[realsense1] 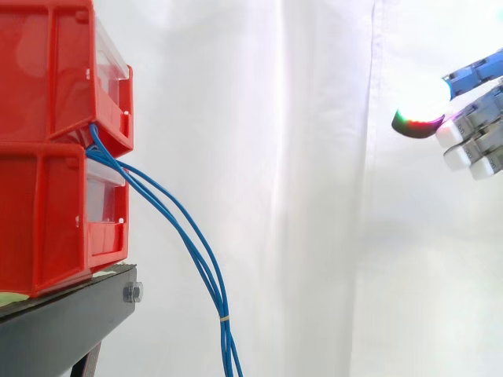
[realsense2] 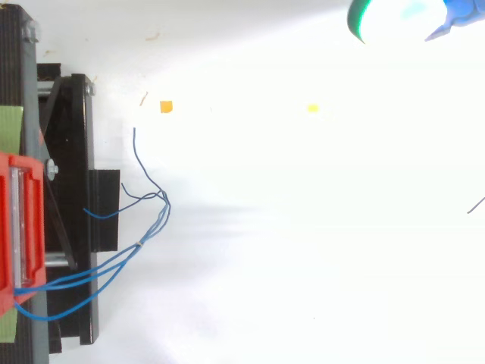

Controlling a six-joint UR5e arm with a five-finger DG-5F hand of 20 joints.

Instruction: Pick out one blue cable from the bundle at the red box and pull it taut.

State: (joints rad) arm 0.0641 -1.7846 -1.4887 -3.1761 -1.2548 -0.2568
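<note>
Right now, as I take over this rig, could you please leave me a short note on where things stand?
Hand: open, holding nothing, up at the right, apart from the cables.
Blue cables: come out between the two stacked red boxes, hang slack past the black stand, bound low down by a small tie.
Done: nothing picked yet.
Left: reach the bundle, single out one cable, grip it, pull it taut.

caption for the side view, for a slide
Blue cables hang slack from stacked red bins while the open hand hovers apart at right.
</note>
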